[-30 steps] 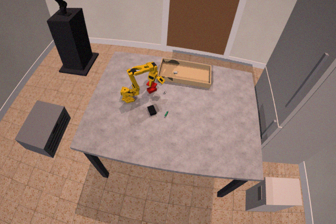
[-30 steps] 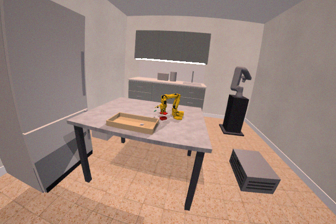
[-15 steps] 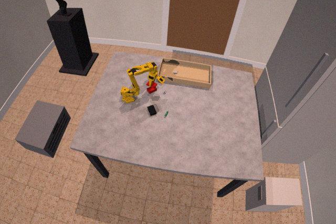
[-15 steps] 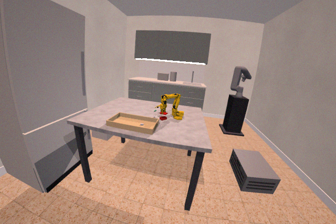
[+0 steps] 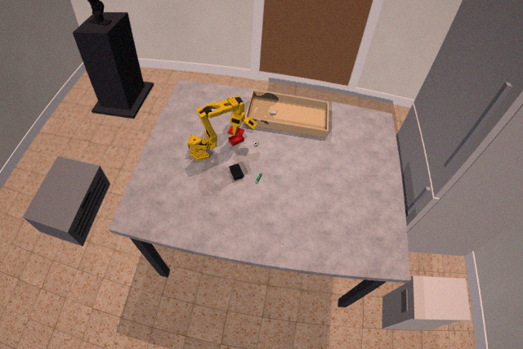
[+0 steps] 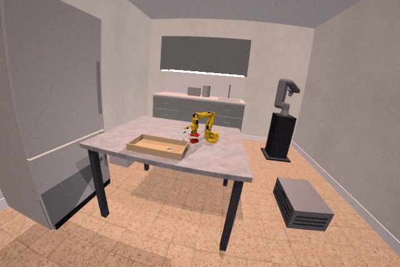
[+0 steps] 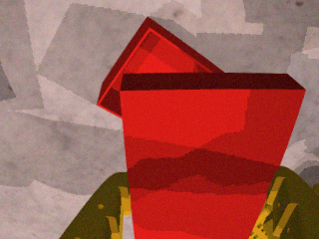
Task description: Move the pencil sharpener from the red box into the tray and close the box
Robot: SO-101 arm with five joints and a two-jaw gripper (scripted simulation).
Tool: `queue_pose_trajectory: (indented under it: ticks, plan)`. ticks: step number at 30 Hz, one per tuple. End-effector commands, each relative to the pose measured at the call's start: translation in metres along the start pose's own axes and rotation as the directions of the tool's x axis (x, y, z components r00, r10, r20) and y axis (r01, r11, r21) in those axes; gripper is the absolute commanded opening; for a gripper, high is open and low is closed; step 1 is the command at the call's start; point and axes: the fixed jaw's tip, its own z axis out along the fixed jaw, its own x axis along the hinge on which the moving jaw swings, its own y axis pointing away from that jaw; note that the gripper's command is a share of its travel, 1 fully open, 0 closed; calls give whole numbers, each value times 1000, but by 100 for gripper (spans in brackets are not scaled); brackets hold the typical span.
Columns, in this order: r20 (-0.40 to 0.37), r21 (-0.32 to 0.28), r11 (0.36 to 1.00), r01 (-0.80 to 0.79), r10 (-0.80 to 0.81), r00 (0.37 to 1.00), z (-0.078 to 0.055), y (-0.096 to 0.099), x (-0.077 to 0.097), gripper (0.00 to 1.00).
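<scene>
End effector [image 5: 234, 131] [image 6: 194, 134] [image 7: 199, 204]: and I'm clamped on the red, flat rectangular lid [image 6: 195, 135] [image 7: 199, 119], fingers on opposite sides, so its broad face stays free for lining up.
Red open box base [image 5: 242, 137] [image 6: 194, 141] [image 7: 161, 62]: down on the table [image 5: 316, 193] [image 6: 155, 125] [image 7: 60, 164], open side up, skewed to my lid; part of its inside is hidden from me.
Small pale grey sharpener [image 5: 273, 113] [image 6: 169, 148]: that looks like it, lying in the shallow wooden tray [image 5: 291, 130] [image 6: 155, 152], right where the task wants it.
Stage: closing up, I judge; lid off, box unclosed.
Next: turn square to the base, centre above it, press level, let go.
Risk: a crooked rim could catch a wall and shove the base.
Black box [image 5: 236, 171]: well apart, best left alone.
</scene>
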Motion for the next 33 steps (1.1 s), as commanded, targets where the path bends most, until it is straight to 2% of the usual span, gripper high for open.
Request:
queue_pose_trajectory:
  ticks: [1, 33]
  plan:
    - [33, -36, 998, 53, -52, 998, -6, 4, 0, 24]
    - [35, -35, 996, 84, -83, 996, -6, 3, 1, 24]
